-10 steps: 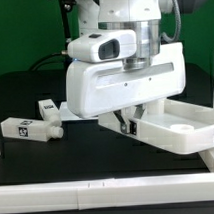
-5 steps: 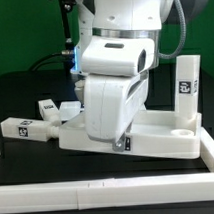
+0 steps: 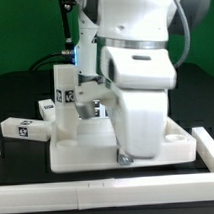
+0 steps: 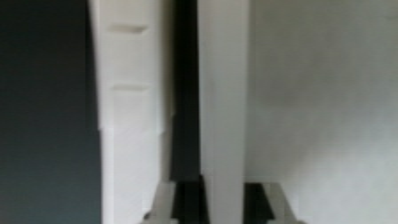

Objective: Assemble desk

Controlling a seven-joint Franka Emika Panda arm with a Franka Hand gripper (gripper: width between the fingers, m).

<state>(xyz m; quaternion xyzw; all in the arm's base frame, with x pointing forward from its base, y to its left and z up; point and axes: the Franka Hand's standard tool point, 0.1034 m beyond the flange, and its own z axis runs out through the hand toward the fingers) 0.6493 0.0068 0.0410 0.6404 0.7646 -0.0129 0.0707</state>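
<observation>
While the desk panel [image 3: 85,153] is held flat just above the black table [image 3: 19,93], rim up, just behind the white rail [image 3: 98,190] along the front, one upright leg [image 3: 65,96] stands on its corner at the exterior view's left, tag facing cam. Can't tell if it's fully seated. Round socket [image 3: 178,141] shows at the corner toward the exterior view's right. Gripper [image 3: 123,154] is down at panel's front rim. Its fingers [image 4: 166,205] are pressed together w/ the thin rim wall pinched btwn them, per wrist view. Near loose leg [image 3: 24,128] lies on its side on table, left of panel and apart from it. Far loose leg [image 3: 47,107] lies just behind, near the upright leg. Arm [image 3: 139,74] hides panel's middle.
</observation>
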